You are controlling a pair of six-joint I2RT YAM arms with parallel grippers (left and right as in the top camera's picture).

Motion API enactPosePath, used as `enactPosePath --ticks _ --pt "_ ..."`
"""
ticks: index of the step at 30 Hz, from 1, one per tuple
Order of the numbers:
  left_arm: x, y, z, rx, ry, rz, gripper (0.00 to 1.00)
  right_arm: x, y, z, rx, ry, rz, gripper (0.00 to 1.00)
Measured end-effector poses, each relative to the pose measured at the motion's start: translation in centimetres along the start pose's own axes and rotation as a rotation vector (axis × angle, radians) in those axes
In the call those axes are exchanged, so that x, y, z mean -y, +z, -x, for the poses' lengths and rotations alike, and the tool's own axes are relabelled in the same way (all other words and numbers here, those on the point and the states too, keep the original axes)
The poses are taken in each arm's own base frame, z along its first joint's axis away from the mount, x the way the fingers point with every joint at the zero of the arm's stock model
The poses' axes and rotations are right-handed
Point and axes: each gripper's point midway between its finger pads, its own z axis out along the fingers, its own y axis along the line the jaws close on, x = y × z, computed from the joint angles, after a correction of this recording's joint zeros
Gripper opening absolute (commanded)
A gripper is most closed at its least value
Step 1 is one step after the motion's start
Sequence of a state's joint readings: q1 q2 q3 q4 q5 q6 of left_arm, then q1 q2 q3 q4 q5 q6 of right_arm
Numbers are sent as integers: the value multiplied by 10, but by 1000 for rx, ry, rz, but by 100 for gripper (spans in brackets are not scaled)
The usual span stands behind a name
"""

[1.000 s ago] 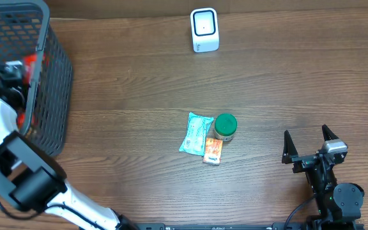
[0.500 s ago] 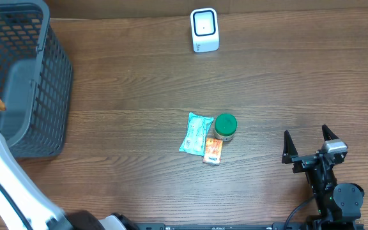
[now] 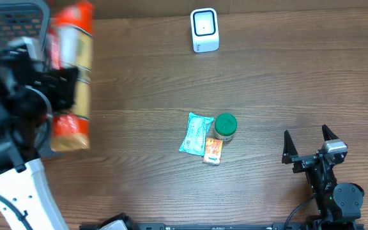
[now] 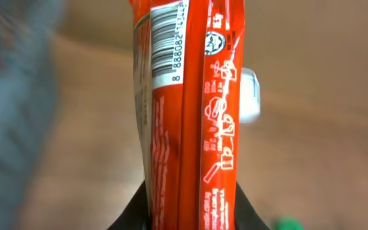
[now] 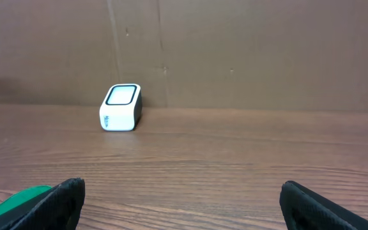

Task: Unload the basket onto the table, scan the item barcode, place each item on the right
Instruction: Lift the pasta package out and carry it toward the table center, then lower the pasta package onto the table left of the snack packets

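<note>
The left jaws are pinched on the orange packet [image 3: 73, 130], which has been lifted out of the basket [image 3: 10, 13] and is held high over the bench [image 3: 267, 83]. The right jaws are spread, empty. The barcode [image 4: 161, 46] can now be taken to the scanner [image 3: 204, 30].

An orange-red plastic packet [image 4: 190, 115] bears white line drawings and a black-and-white barcode [image 4: 161, 45]; white box-shaped scanner [image 3: 204, 30], dark-rimmed face; brown wood-grain table [image 3: 299, 76].

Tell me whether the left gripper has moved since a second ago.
Yes: left gripper, holding the orange packet, has come out of the basket, rightward toward the scanner.
</note>
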State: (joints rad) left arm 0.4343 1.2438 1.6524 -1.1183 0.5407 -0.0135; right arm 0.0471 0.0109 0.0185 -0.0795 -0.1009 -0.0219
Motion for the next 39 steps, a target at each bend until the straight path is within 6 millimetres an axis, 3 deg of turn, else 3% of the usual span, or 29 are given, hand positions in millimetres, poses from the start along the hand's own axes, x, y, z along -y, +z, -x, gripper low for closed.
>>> enactPosePath --ticks 7,18,22,30,39 --pt "4 37 -54 -179 1 -13 4 0 0 0 0 0 0 100" --pt "-12 104 -190 -511 -12 24 5 0 0 0 0 -1 0 100" --pt "-10 122 -226 -556 -2 35 4 0 0 0 1 0 0 100" --pt "9 144 -270 -605 32 62 4 0 0 0 0 0 0 100" --pt "35 175 -290 -607 142 100 13 0 0 0 0 0 0 100"
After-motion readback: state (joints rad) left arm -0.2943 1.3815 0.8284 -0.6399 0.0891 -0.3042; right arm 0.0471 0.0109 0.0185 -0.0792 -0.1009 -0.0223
